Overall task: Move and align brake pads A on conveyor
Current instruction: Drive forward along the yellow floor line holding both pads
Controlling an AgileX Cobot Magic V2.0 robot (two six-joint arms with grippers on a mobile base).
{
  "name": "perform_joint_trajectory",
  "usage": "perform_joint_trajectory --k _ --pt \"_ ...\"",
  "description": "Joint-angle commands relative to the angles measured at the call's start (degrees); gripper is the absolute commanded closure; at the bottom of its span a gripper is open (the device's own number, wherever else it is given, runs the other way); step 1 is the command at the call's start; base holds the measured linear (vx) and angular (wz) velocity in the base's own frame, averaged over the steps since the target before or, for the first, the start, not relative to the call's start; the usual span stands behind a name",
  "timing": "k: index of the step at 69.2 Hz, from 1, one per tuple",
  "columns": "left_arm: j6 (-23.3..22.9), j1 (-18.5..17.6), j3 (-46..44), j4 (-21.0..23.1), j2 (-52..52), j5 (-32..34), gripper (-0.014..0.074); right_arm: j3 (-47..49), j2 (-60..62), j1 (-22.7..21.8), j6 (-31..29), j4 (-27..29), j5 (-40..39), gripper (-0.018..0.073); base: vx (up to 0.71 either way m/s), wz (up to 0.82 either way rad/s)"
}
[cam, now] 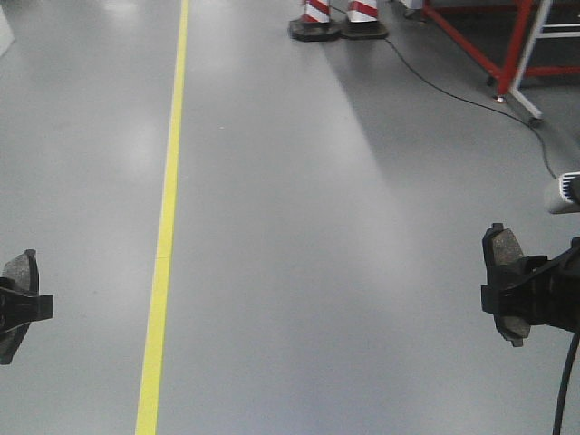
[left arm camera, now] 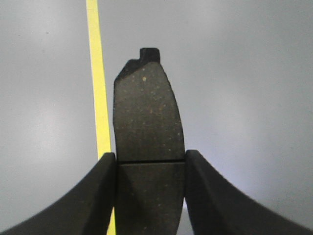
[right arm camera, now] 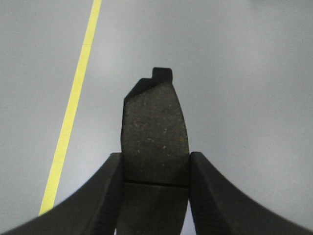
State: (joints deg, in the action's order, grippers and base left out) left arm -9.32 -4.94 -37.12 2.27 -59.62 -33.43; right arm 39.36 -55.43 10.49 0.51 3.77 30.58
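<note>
Each arm holds one pad out in front, up over the grey floor (cam: 317, 236), most likely so both can ride safely to the conveyor, which no view shows; the left fingers (left arm camera: 100, 196) are closed just wide enough to pinch the left brake pad (left arm camera: 146, 112) by its two long edges, near the middle groove, with its gritty face toward the camera and its notched end pointing away; the right fingers (right arm camera: 105, 196) squeeze the right brake pad (right arm camera: 155, 122) the same way; neither pad touches the floor; a yellow line (cam: 168, 208) runs along the floor between the two arms, nearer the left one.
</note>
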Motion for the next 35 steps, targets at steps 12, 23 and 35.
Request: perform_joint_trajectory --k 12,23,35 --pt "-0.31 -0.32 -1.77 0.17 1.17 4.00 0.0573 1.76 0.96 0.04 0.01 -0.11 -4.35 0.0562 0.26 0.30" --pt "-0.31 -0.32 -1.77 0.17 1.17 4.00 0.0573 1.76 0.96 0.04 0.01 -0.11 -4.35 0.0562 0.27 0.27" --pt "-0.31 -0.32 -1.77 0.17 1.17 4.00 0.0573 1.76 0.96 0.04 0.01 -0.11 -4.35 0.0562 0.29 0.17"
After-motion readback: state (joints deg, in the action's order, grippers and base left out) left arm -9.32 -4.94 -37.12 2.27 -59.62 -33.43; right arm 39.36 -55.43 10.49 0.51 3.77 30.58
